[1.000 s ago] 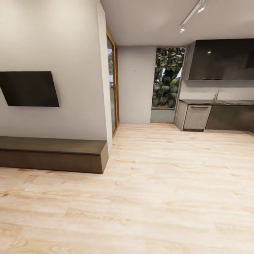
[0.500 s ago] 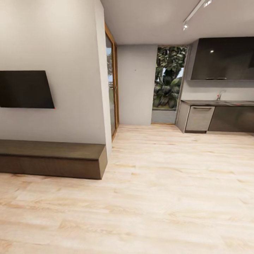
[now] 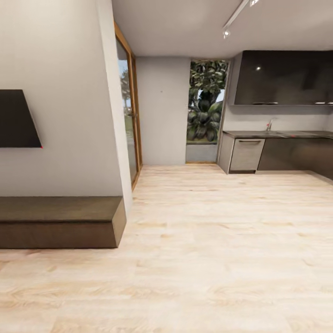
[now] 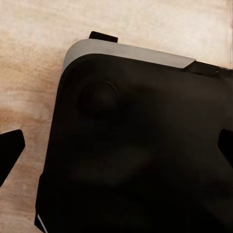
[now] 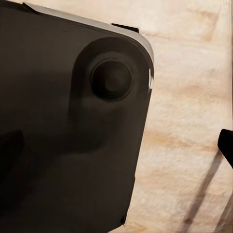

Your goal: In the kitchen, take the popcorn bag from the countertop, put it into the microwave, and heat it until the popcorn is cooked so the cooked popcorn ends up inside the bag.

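Observation:
The kitchen lies far off at the right of the head view, with its dark grey countertop running along the wall above dark cabinets. The popcorn bag, the popcorn and the microwave are out of view. My left gripper hangs over my own black base and the wood floor, open, its dark fingertips far apart with nothing between them. My right gripper is likewise open and holds nothing, one fingertip showing over the floor.
A low dark bench and a wall-mounted black screen stand at the left. A wall corner and glass door come after them. Pale wood floor stretches to the kitchen, where a steel appliance front sits under dark upper cabinets.
The whole head picture has shifted left and the bench looms larger: the camera has moved with the robot. The room's things have not moved.

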You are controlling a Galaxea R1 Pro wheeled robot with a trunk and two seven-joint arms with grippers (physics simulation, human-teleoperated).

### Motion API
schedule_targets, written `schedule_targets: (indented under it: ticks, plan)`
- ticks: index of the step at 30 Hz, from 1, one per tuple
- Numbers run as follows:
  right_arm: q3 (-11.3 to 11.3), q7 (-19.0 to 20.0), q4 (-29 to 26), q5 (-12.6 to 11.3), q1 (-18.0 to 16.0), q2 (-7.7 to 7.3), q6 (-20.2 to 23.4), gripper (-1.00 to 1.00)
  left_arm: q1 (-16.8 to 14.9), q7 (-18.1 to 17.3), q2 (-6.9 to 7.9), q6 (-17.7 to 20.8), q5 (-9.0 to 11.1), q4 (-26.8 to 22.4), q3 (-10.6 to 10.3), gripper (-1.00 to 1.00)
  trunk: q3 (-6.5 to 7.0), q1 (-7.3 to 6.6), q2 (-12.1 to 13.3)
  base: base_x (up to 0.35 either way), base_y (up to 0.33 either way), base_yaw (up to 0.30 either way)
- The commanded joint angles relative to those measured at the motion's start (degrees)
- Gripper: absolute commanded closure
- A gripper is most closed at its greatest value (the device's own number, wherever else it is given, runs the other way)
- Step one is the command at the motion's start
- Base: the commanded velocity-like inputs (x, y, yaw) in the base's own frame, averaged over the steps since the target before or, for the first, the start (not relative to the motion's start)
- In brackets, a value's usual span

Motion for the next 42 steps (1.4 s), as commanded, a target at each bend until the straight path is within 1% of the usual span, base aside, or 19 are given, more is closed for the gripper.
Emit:
schedule_targets:
  ticks: [1, 10, 30, 34, 42]
  plan:
    - [-0.1, -0.2, 0.0, 0.5, 0.0, 0.06, -0.1, -1.00, 0.0, 0.0, -0.01, -0.1, 0.6, 0.0, 0.1, -1.00, -0.04, 0.03, 0.0, 0.323, 0.000, -0.239]
    - [-0.1, -0.2, 0.0, 0.5, 0.0, 0.19, -0.1, -1.00, 0.0, 0.0, 0.02, -0.5, 0.5, 0.0, 0.1, -1.00, -0.04, 0.03, 0.0, 0.286, 0.000, -0.239]
    - [-0.1, -0.2, 0.0, 0.5, 0.0, 0.24, -0.1, -1.00, 0.0, 0.0, -0.15, -0.6, 0.6, -0.2, 0.3, -1.00, -0.04, 0.03, 0.0, 0.019, 0.000, -0.242]
    - [-0.1, -0.2, 0.0, 0.5, 0.0, 0.24, -0.1, -1.00, 0.0, -0.1, -0.16, 0.0, 0.3, 0.0, 0.0, -1.00, -0.04, 0.03, 0.0, 0.293, 0.000, -0.246]
    - [-0.1, -0.2, 0.0, 0.5, 0.0, 0.30, -0.1, -1.00, 0.0, -0.1, -0.16, 0.0, 0.3, 0.0, -0.1, -1.00, -0.04, 0.03, 0.0, 0.321, 0.000, -0.246]
